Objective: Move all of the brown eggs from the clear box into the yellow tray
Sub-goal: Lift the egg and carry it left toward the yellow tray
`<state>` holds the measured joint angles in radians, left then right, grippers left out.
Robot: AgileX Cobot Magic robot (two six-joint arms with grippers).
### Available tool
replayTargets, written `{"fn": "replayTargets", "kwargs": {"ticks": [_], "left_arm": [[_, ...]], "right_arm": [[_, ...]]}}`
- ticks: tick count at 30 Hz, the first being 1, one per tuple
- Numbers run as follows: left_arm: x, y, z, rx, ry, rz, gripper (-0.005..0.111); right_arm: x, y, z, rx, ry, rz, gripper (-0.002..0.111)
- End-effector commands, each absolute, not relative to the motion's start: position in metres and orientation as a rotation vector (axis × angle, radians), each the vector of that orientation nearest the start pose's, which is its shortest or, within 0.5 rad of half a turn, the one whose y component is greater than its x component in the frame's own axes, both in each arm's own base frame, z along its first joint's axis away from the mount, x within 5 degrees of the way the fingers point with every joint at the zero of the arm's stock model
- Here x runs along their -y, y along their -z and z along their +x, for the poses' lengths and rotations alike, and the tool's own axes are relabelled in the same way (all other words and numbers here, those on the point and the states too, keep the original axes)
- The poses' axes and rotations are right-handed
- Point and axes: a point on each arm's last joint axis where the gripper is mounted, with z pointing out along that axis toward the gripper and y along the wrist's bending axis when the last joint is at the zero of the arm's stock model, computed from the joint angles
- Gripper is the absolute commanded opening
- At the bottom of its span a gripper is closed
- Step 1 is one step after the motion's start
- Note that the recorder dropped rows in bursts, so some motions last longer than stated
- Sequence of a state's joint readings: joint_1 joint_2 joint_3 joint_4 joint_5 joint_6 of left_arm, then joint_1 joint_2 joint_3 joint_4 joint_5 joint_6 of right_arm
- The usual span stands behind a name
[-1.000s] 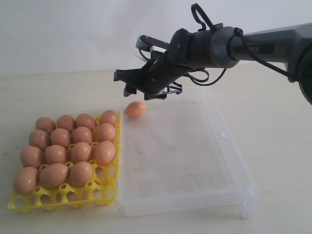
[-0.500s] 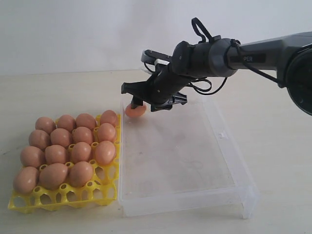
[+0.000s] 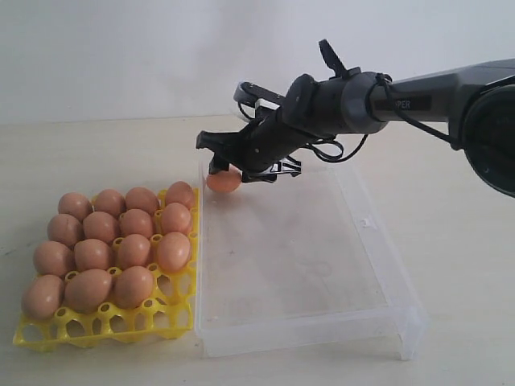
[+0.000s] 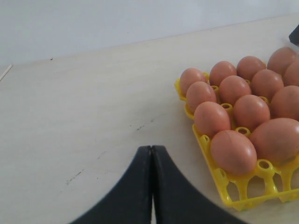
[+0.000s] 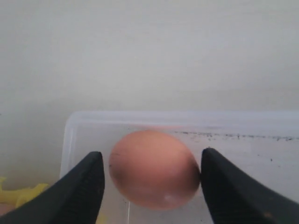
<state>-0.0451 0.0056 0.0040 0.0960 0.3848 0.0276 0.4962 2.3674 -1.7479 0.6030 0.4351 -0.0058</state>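
Right pincer (image 3: 240,167) having dropped around last brown egg (image 3: 224,181), now straddling it, jaws spread wide, not yet clenching. Egg lying in clear box (image 3: 322,241) far corner, beside yellow tray (image 3: 105,326), long axis spanning finger gap. Left pincer (image 4: 152,148) clenched, empty; right arm nearer.

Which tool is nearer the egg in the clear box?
Right. The right tool straddles the egg, fingers open either side; the left tool sits shut over the table beside the yellow tray, outside the clear box.
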Motion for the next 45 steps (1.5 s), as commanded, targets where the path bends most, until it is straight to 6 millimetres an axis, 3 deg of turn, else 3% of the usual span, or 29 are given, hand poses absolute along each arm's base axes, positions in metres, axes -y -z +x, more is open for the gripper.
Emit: {"fn": "replayTargets", "kwargs": {"ticks": [1, 14, 15, 17, 19, 20, 30, 45], "left_arm": [[0.0, -0.179, 0.053, -1.857, -0.073, 0.125, 0.0], [0.0, -0.179, 0.053, -1.857, -0.073, 0.125, 0.0], [0.0, -0.179, 0.053, -1.857, -0.073, 0.125, 0.0], [0.0, -0.179, 0.053, -1.857, -0.073, 0.125, 0.0], [0.0, -0.179, 0.053, -1.857, -0.073, 0.125, 0.0], [0.0, -0.179, 0.053, -1.857, -0.073, 0.125, 0.0], [0.0, -0.179, 0.053, -1.857, -0.073, 0.125, 0.0], [0.0, -0.179, 0.053, -1.857, -0.073, 0.125, 0.0]], "right_arm": [[-0.264, -0.113, 0.442, -2.555, -0.767, -0.034, 0.063], [-0.265, -0.091, 0.441, -2.604, -0.772, -0.013, 0.058], [-0.265, -0.091, 0.441, -2.604, -0.772, -0.014, 0.053], [-0.265, -0.091, 0.44, -2.61, -0.774, -0.021, 0.033], [-0.265, -0.091, 0.439, -2.609, -0.76, -0.089, 0.006], [-0.265, -0.092, 0.439, -2.607, -0.755, -0.12, 0.001], [-0.267, -0.098, 0.432, -2.636, -0.784, -0.245, 0.0], [-0.256, -0.161, 0.427, -2.522, -0.567, -0.588, 0.0]]}}
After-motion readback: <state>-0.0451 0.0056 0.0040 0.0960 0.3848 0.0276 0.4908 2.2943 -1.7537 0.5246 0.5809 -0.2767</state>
